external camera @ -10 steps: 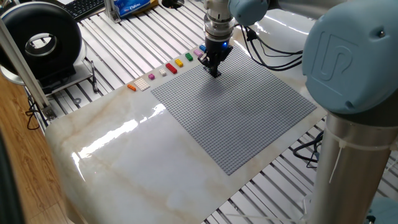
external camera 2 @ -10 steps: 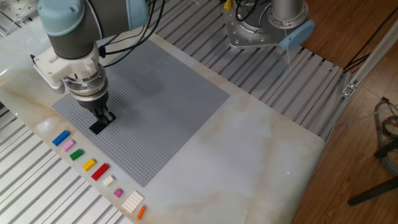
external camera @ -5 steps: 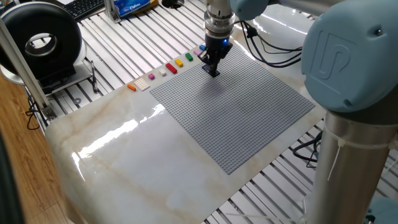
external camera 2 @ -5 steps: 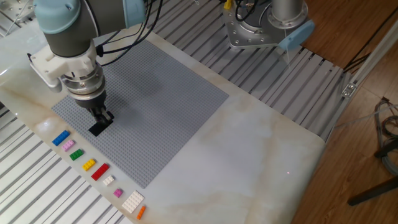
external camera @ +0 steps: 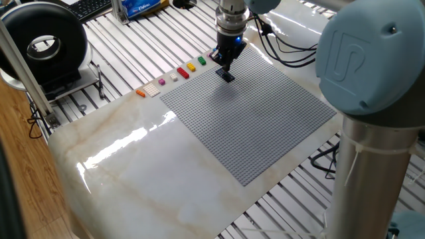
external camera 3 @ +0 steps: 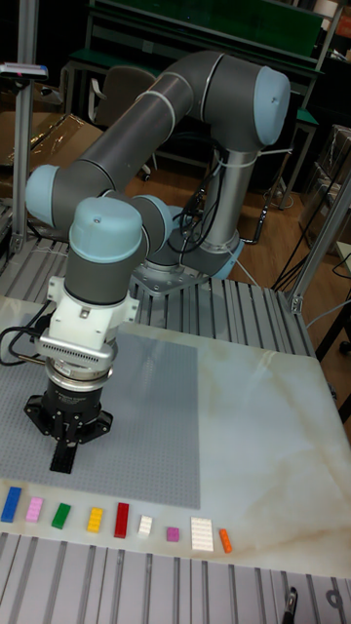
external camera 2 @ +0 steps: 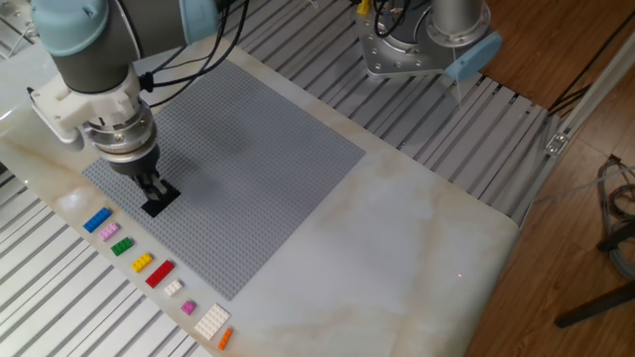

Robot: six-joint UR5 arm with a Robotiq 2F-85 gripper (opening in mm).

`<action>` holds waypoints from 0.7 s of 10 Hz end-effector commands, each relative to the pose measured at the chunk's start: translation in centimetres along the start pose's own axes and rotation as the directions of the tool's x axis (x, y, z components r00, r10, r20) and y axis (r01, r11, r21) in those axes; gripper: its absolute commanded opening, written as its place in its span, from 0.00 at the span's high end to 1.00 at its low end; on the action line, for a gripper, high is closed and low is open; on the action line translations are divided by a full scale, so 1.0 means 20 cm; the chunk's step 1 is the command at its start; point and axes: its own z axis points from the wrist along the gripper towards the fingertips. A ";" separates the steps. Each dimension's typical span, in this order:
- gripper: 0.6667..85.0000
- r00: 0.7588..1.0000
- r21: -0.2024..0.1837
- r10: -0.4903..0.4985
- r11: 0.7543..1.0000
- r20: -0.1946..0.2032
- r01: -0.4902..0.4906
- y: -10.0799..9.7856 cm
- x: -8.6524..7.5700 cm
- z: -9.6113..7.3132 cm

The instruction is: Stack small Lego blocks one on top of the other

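Observation:
A black small Lego block (external camera 2: 159, 201) lies on the grey studded baseplate (external camera 2: 260, 169) near its edge, also seen as a black block (external camera: 227, 76) and a black block (external camera 3: 61, 459). My gripper (external camera 2: 150, 184) hangs just above it, fingers pointing down and only slightly apart, with nothing held. The same gripper (external camera: 224, 66) shows over the plate's far corner, and the gripper (external camera 3: 64, 447) faces the tall camera. A blue block (external camera 2: 96, 220) and a pink block (external camera 2: 108, 233) lie in a row on the marble beside the plate.
The row continues with green (external camera 2: 121, 247), yellow (external camera 2: 142, 262), red (external camera 2: 160, 274), white (external camera 2: 211, 321) and orange (external camera 2: 225, 338) bricks, plus a small purple one (external camera 2: 189, 308). A black ring-shaped device (external camera: 43, 43) stands at the far left. The arm's base (external camera 2: 427, 40) sits behind the plate.
The gripper has drawn up and away from the black block, towards the brick row, while the block stayed in place on the baseplate.

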 end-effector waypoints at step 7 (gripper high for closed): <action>1.00 0.998 -0.009 0.005 1.000 0.055 -0.004 0.03 -0.11 0.13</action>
